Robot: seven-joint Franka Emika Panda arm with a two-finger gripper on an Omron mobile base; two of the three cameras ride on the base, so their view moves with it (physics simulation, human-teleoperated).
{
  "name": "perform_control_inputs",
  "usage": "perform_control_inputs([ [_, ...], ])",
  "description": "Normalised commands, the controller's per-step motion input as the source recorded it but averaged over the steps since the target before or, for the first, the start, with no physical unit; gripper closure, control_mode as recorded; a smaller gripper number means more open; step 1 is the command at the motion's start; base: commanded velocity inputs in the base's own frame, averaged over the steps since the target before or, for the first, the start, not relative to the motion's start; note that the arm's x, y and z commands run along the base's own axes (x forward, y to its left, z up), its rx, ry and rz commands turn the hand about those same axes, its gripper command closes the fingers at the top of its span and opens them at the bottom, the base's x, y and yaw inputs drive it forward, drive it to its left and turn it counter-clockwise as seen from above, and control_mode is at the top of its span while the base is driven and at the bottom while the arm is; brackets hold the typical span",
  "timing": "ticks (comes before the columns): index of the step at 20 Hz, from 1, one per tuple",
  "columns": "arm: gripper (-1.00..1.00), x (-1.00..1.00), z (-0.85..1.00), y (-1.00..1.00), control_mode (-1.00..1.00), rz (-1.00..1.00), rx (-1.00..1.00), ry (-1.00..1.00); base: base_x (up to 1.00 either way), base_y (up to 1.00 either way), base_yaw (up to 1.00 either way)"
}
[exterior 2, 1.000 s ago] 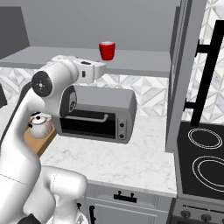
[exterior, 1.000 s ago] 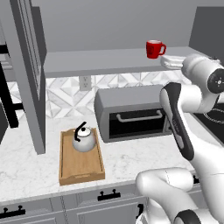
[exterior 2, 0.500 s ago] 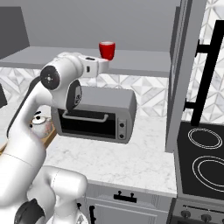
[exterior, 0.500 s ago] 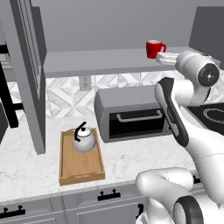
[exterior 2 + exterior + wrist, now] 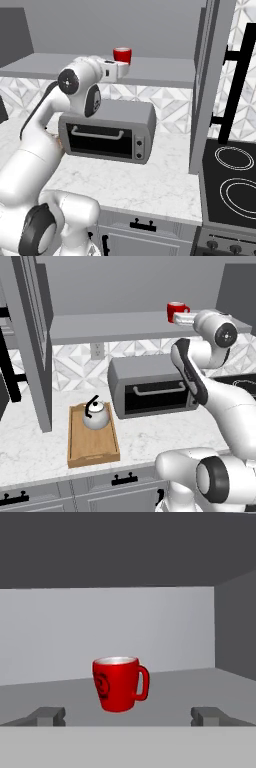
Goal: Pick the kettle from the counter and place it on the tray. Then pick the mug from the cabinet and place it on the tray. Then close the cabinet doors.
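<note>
Kettle [image 5: 96, 415] on tray [image 5: 92, 445]. Mug [image 5: 118, 683] on cabinet shelf [image 5: 190, 684]; tool [image 5: 127, 714] apart, probably just short. Next: advance, clamp.

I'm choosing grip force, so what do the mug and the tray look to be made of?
The mug looks like glazed ceramic: glossy red outside, white inside, thick handle; painted metal is possible. The tray looks like light unfinished wood: matte tan surface with faint grain lines, though this is a render.
</note>
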Motion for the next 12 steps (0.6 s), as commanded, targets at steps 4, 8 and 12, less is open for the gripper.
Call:
perform_control_inputs([
  [4,-1.0,0.42,-0.03,-0.02,-1.0,0.02,-0.01,0.04,0.0,0.0,0.0],
  [8,-1.0,0.33,-0.09,-0.26,-1.0,0.06,0.0,0.0,0.0,0.0,0.0],
  [12,-1.0,0.27,-0.07,-0.32,-1.0,0.09,0.0,0.0,0.0,0.0,0.0],
])
